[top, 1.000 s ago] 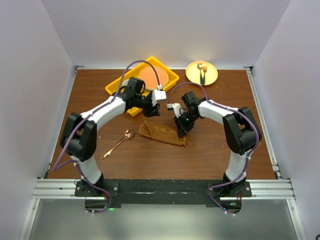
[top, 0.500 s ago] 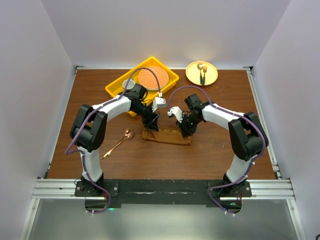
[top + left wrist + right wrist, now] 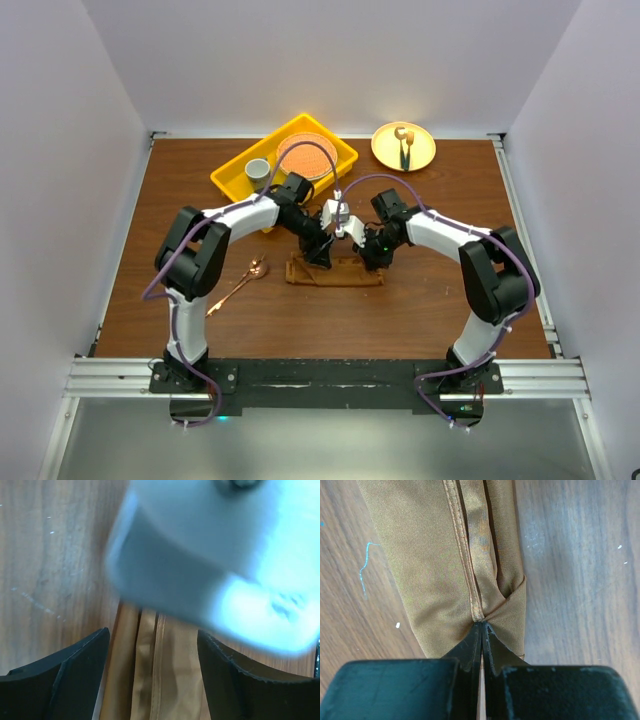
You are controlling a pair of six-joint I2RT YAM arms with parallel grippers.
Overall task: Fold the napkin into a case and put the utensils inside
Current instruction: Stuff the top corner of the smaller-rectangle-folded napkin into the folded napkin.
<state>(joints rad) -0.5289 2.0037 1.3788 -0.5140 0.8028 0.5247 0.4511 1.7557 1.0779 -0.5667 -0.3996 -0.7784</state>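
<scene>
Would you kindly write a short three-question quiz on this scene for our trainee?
1. True or false: the spoon lies outside the napkin.
2. Which arm's fingers pinch the napkin? A left, B right, C both.
3. Fill in: the cup stands in the yellow ____.
Key: 1 true. 2 B: the right fingers are shut on its edge. 3 tray.

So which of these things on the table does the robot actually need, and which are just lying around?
Needed: folded napkin, pinched by the right gripper; copper spoon, lying loose nearby.
Lying about: yellow tray holding an orange plate and a small cup; yellow plate with a dark-handled utensil.
</scene>
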